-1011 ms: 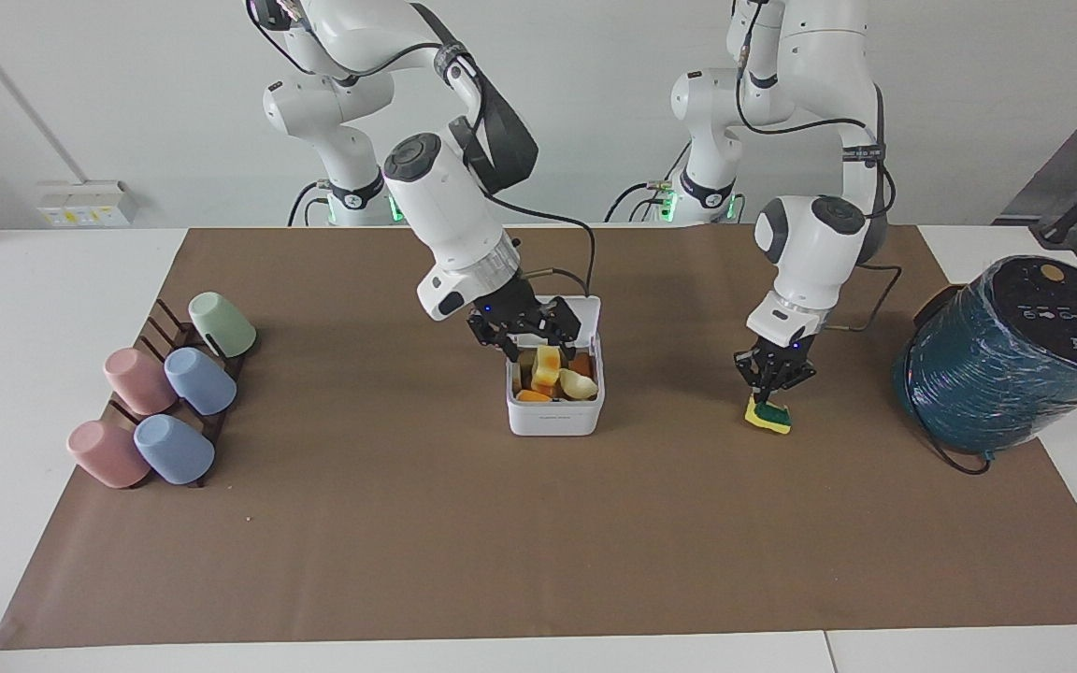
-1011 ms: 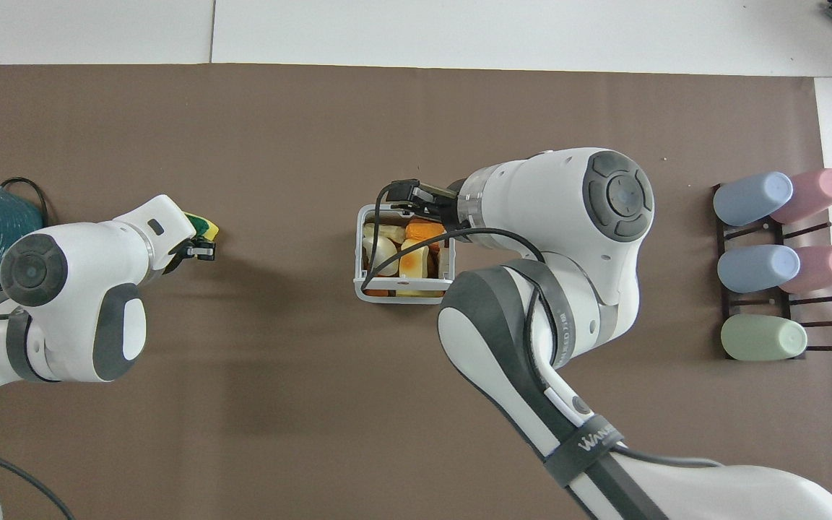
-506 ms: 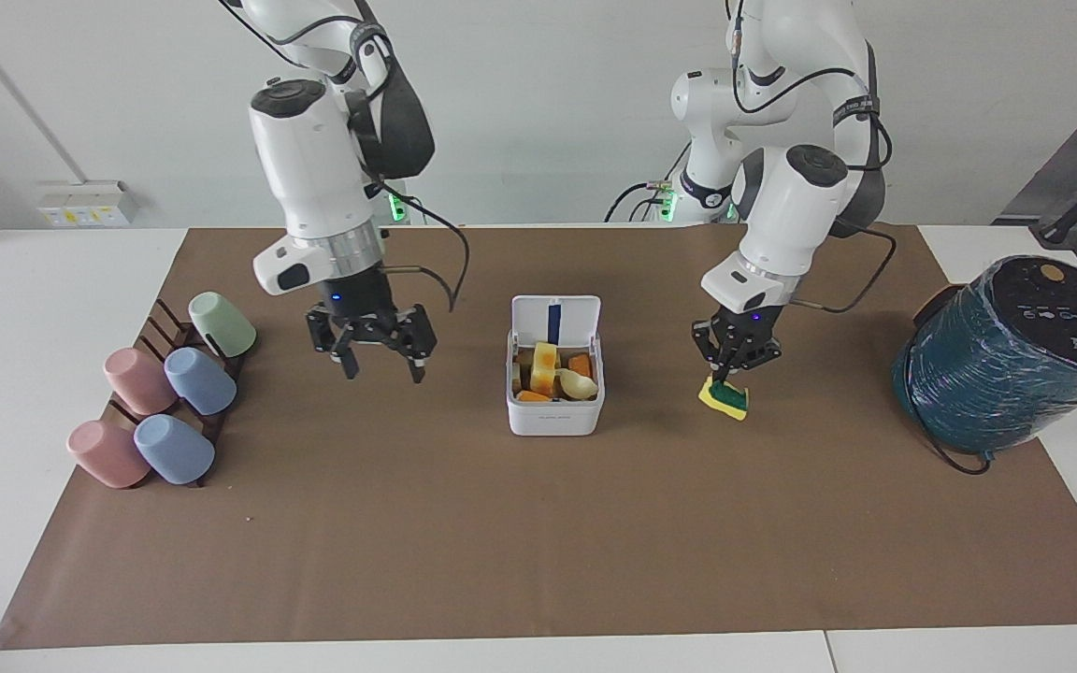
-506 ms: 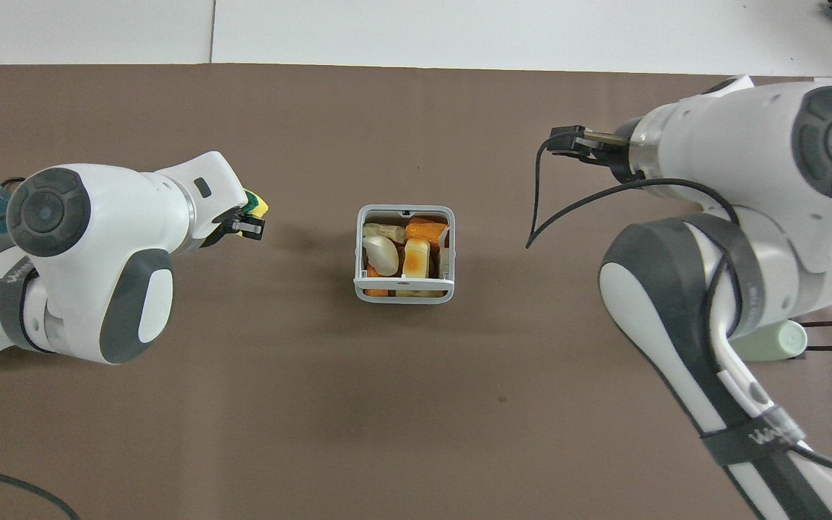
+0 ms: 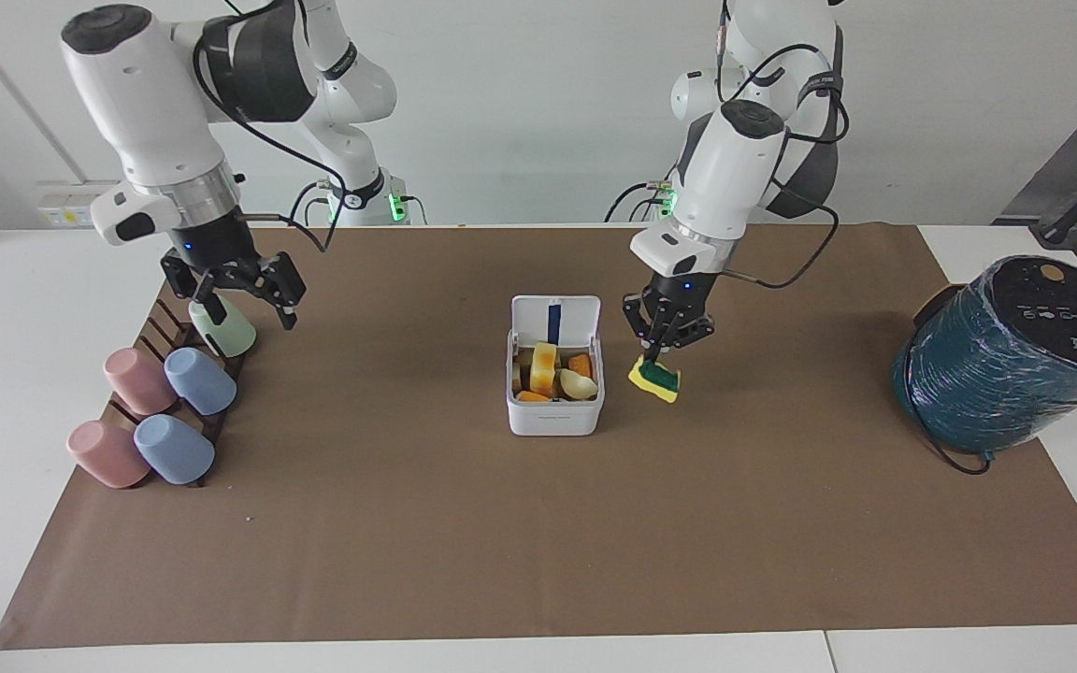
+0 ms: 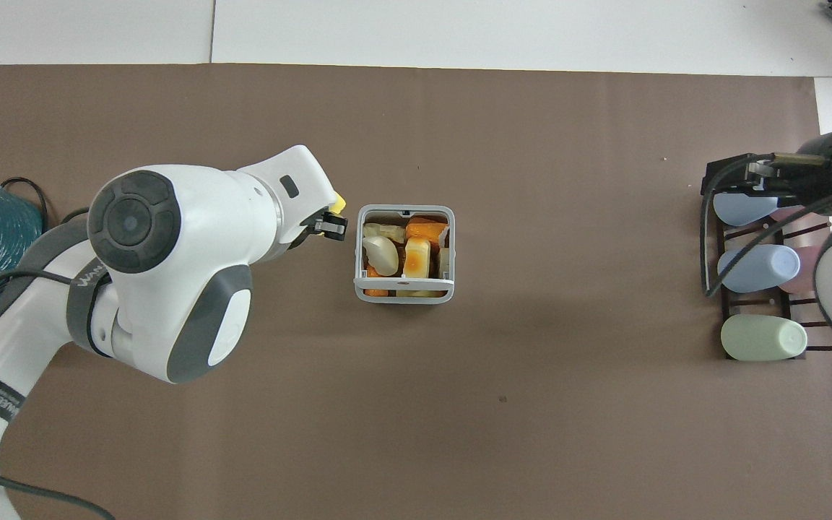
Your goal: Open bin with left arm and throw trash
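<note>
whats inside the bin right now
The bin, lid up, holds several scraps: a toasted yellow chunk, a cream crescent and orange bits. They lie piled, so whatever is underneath them and the bin's floor is hidden.

A robotics lab. Two white Franka arms stand at twelve o'clock along a white worktop (image 5: pixel 24 308), bolted at its edge, green status lights glowing at their bases and black cables looping down their links. A sheet of brown paper (image 5: pixel 464 523) covers the working area. The wall is bare white, with a labelled socket strip (image 5: pixel 85 204) at ten o'clock. At three o'clock sits a teal wrapped cylinder (image 5: pixel 1006 360) with its cord trailing. Pastel cups (image 5: pixel 169 393) lie staged on a rack at nine o'clock.
</note>
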Robot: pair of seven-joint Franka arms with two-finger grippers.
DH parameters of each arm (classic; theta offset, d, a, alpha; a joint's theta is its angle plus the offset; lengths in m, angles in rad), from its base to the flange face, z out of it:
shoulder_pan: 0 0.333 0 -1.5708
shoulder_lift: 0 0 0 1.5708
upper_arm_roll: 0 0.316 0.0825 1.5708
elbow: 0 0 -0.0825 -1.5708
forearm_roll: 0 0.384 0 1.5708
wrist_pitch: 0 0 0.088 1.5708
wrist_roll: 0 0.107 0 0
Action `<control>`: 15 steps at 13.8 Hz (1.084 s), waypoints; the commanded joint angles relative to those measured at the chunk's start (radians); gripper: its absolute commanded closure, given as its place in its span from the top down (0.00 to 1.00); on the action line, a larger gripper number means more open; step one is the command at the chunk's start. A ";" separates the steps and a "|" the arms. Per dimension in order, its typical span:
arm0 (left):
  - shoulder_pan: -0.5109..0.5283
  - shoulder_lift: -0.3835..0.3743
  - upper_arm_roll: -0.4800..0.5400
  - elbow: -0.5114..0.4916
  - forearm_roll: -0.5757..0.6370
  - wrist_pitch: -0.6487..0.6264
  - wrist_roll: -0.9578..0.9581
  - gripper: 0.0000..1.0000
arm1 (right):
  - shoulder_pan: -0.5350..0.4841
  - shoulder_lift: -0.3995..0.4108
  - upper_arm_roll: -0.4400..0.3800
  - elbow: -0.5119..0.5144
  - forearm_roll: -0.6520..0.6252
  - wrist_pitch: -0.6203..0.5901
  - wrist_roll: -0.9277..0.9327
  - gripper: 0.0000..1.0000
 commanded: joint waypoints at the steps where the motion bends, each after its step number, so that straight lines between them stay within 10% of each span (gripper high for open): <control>1: 0.010 0.017 -0.077 0.013 0.010 -0.011 -0.024 0.00 | -0.039 -0.006 0.015 0.081 -0.021 -0.158 -0.024 1.00; 3: 0.009 0.018 -0.116 0.012 0.010 0.015 -0.076 0.17 | -0.041 -0.069 0.017 0.066 -0.023 -0.241 -0.052 1.00; 4: 0.009 0.021 -0.133 0.003 0.010 0.096 -0.074 0.69 | -0.041 -0.092 0.018 0.038 -0.023 -0.260 -0.058 1.00; 5: 0.009 0.028 -0.145 -0.020 0.010 0.162 -0.073 1.00 | -0.046 -0.101 0.015 0.009 -0.021 -0.246 -0.065 1.00; 15: 0.041 -0.078 -0.010 -0.016 0.010 -0.225 -0.074 1.00 | -0.056 -0.087 0.011 0.050 0.046 -0.285 -0.101 1.00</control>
